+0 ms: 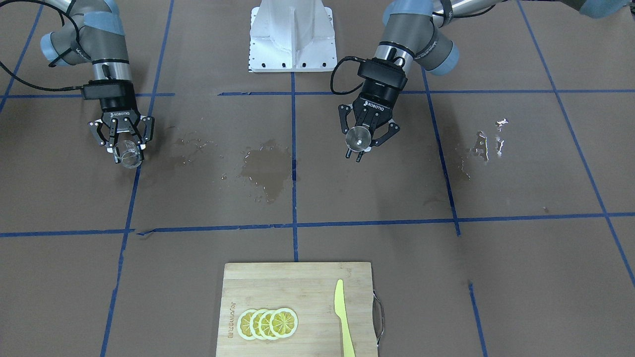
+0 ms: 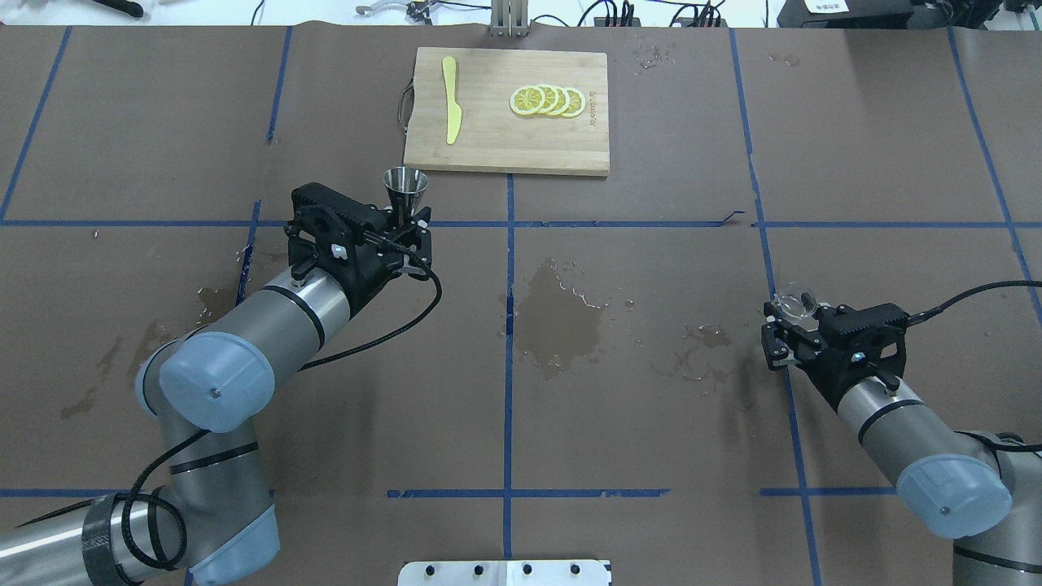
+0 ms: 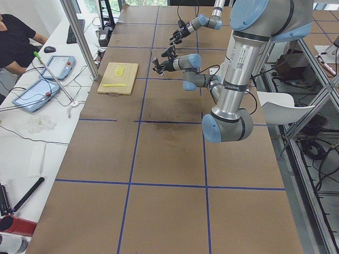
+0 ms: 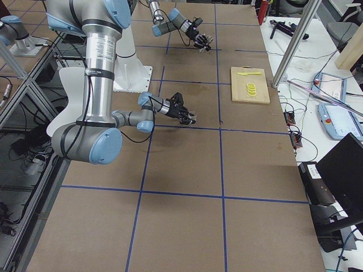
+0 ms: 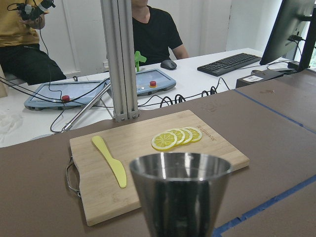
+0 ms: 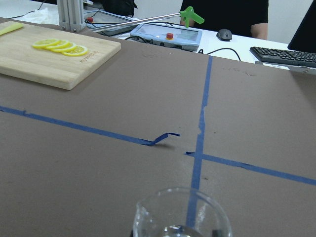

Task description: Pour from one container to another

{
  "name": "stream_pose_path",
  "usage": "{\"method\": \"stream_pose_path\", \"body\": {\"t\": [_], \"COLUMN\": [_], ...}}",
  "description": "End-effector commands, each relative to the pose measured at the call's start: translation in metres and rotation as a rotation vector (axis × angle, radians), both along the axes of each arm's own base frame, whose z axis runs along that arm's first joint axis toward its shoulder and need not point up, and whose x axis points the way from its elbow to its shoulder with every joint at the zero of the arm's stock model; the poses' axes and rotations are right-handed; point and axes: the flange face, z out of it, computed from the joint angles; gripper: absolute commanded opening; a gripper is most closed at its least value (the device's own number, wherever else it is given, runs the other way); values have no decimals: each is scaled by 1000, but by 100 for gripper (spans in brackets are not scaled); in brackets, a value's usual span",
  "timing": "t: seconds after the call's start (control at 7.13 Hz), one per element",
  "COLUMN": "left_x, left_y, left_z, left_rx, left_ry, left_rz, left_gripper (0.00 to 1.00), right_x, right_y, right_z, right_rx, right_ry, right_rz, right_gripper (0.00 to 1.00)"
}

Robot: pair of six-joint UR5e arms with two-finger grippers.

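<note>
Nearest the robot, the right gripper is pinched on a clear glass beaker — the glass stands upright between its fingers, rim just above them. Level with it, toward the middle, a wet patch darkens the table. Further out, the left gripper is clamped on a steel measuring cup, upright too, its flared mouth above the fingers. Beyond — a cutting board carrying lemon slices and a yellow knife.
</note>
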Motion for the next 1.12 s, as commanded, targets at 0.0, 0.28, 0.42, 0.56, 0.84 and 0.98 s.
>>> {"method": "stream_pose_path", "body": {"t": [0.0,0.28,0.42,0.56,0.84,0.98], "left_x": [27,39,42,44,78,88], "left_y": [2,4,8,13,7,4], "left_z": [-15,-22,-24,-32,-45,-43], "left_rx": [14,67,95,157,183,187], "left_ry": [-3,-55,-76,-82,-67,-60], "left_rz": [49,116,166,232,298,300], "left_gripper": [0,0,0,0,0,0], "right_x": [20,25,21,16,-2,-4], "right_y": [-17,-51,-79,-85,-88,-95], "right_z": [-45,-87,-131,-150,-200,-235], "right_rx": [86,62,71,129,162,140], "right_ry": [60,61,99,143,144,147], "right_rz": [-89,-154,-241,-284,-358,-390], "right_gripper": [0,0,0,0,0,0]}}
